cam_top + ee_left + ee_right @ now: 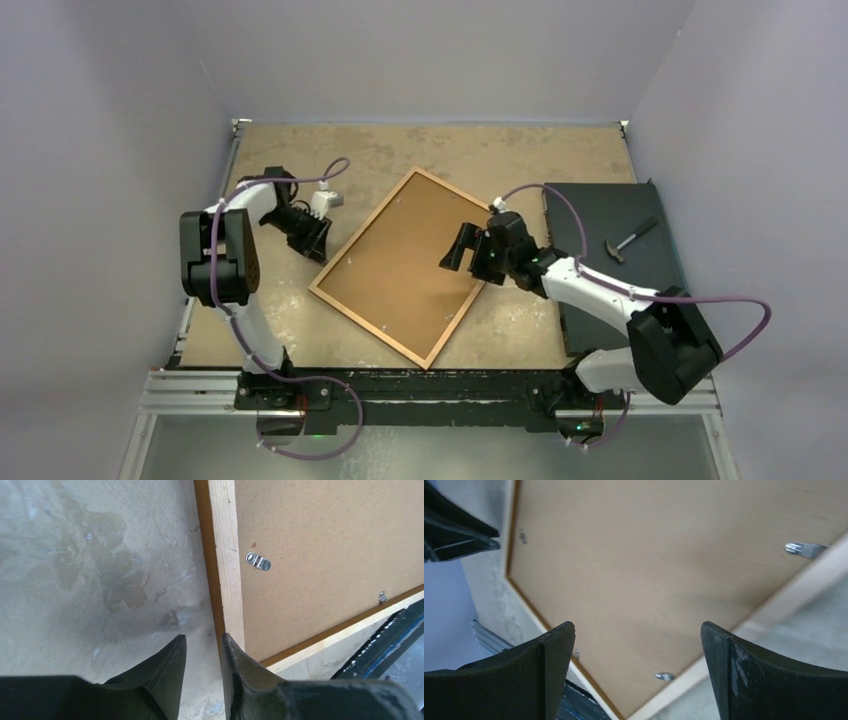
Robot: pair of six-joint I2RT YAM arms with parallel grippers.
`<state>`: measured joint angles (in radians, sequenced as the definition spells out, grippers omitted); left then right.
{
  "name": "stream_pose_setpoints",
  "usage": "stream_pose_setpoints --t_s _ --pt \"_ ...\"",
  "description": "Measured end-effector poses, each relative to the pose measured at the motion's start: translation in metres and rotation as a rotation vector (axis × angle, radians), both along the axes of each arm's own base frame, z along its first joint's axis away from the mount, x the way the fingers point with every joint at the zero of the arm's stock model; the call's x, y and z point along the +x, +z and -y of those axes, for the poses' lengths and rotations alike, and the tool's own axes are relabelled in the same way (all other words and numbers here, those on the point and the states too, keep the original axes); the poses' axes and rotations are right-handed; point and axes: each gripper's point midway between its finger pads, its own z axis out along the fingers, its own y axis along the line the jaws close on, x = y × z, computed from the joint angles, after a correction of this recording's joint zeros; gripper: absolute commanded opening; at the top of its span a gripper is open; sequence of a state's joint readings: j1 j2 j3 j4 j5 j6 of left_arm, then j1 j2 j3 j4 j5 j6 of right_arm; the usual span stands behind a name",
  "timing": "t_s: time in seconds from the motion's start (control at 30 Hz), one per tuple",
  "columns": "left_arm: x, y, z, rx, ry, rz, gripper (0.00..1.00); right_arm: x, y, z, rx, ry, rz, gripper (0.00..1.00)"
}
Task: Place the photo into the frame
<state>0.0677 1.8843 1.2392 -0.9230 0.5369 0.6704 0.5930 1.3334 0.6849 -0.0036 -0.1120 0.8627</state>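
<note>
Stained tan surface (480, 150), pale lilac walls on three sides. Left jaws parted by only a sliver, tips low at the outer edge of the frame (226, 555), against its pale long rail near a corner; impossible to tell whether touching the wood. Right jaws spread wide with nothing between them, poised above the brown backing board (649, 580) toward the frame's right side. Board seated in the frame, back side up, small metal turn clips (258, 561) along the rails. Frame lying diagonally at mid-surface, between the two arms. Off to the right, a black slab (600, 215) with a small hammer (630, 240) resting on it.
</note>
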Motion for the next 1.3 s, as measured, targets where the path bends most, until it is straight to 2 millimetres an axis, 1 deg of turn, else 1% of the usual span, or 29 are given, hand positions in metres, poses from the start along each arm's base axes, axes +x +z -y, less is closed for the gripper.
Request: stream_pose_setpoints --t_s 0.03,0.1,0.17,0.23,0.27,0.3,0.33,0.43,0.53,0.6,0.7,0.87,0.97,1.13,1.3 --pt "0.001 0.004 -0.001 -0.006 0.006 -0.001 0.36 0.002 0.006 -0.007 0.000 0.011 0.017 0.95" --pt "0.006 0.013 -0.006 -0.018 0.023 0.006 0.40 0.003 0.022 -0.032 0.012 0.067 0.055 0.92" --pt "0.016 0.026 -0.013 -0.039 0.040 0.035 0.44 0.004 0.037 -0.067 0.041 0.141 0.097 0.88" --pt "0.021 0.037 -0.016 -0.067 0.045 0.060 0.45 0.004 0.047 -0.101 0.071 0.211 0.138 0.86" --pt "0.021 0.040 -0.016 -0.082 0.041 0.066 0.46 0.003 0.047 -0.113 0.078 0.239 0.150 0.86" --pt "0.020 0.043 -0.014 -0.094 0.038 0.070 0.45 0.002 0.048 -0.129 0.088 0.272 0.168 0.85" --pt "0.017 0.044 -0.012 -0.107 0.031 0.066 0.45 0.002 0.046 -0.140 0.091 0.295 0.177 0.85" --pt "0.003 0.038 -0.003 -0.132 0.005 0.031 0.40 0.002 0.038 -0.172 0.096 0.367 0.196 0.84" --pt "-0.008 0.029 0.002 -0.149 -0.018 -0.008 0.32 0.005 0.026 -0.195 0.095 0.412 0.210 0.83" --pt "-0.013 0.022 0.003 -0.155 -0.024 -0.030 0.28 0.007 0.019 -0.204 0.097 0.429 0.213 0.83" --pt "-0.019 0.016 0.004 -0.160 -0.033 -0.051 0.23 0.011 0.010 -0.212 0.099 0.444 0.211 0.82" --pt "-0.019 0.010 0.004 -0.165 -0.043 -0.057 0.20 0.018 -0.002 -0.224 0.103 0.454 0.216 0.81" --pt "-0.021 0.003 0.006 -0.174 -0.049 -0.072 0.19 0.022 -0.009 -0.230 0.104 0.462 0.220 0.80" --pt "-0.023 0.002 0.009 -0.187 -0.050 -0.075 0.16 0.025 -0.021 -0.237 0.103 0.476 0.215 0.78" --pt "-0.025 0.001 0.011 -0.196 -0.047 -0.083 0.11 0.030 -0.021 -0.246 0.121 0.479 0.234 0.77"
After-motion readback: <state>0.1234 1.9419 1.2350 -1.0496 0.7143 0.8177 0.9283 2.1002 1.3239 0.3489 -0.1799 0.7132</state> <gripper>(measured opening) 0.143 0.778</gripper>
